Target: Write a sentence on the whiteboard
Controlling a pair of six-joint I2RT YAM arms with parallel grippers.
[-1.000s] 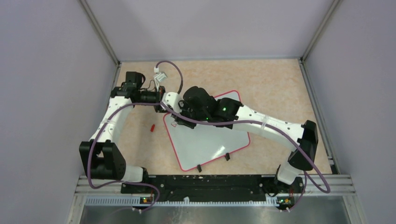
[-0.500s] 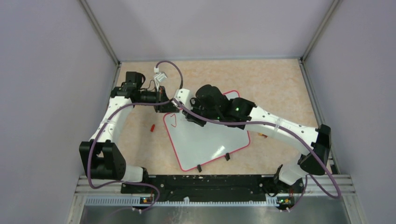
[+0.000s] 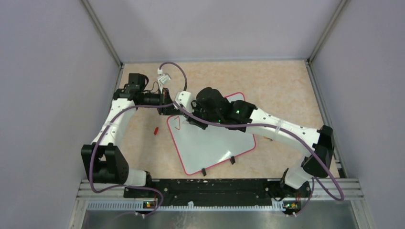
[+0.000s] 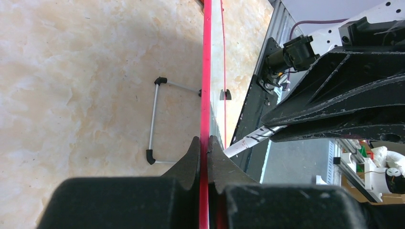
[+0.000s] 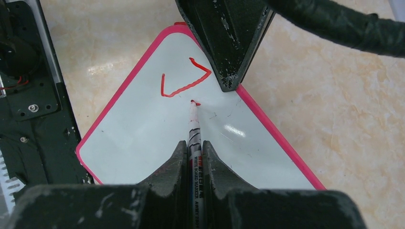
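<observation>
The whiteboard (image 3: 215,143), white with a red-pink frame, lies tilted on the table. My left gripper (image 3: 168,110) is shut on the frame at the board's far left corner (image 4: 204,140), the red frame edge (image 4: 206,71) running between its jaws. My right gripper (image 5: 193,145) is shut on a whiteboard marker (image 5: 194,129) whose red tip rests on the board (image 5: 143,138). Of the sentence, one angled red stroke (image 5: 184,83) and a small red mark (image 5: 195,102) at the tip show. In the top view that stroke (image 3: 177,121) sits beside my right gripper (image 3: 188,115).
A small red cap (image 3: 155,130) lies on the table left of the board. The board's black-tipped wire leg (image 4: 153,124) juts out beneath it. A white connector and purple cable (image 3: 164,75) sit behind the left wrist. The booth walls close in on three sides.
The right gripper with the marker slid right across the board's far left corner, uncovering a red stroke, then came back slightly left. The left arm has not moved.
</observation>
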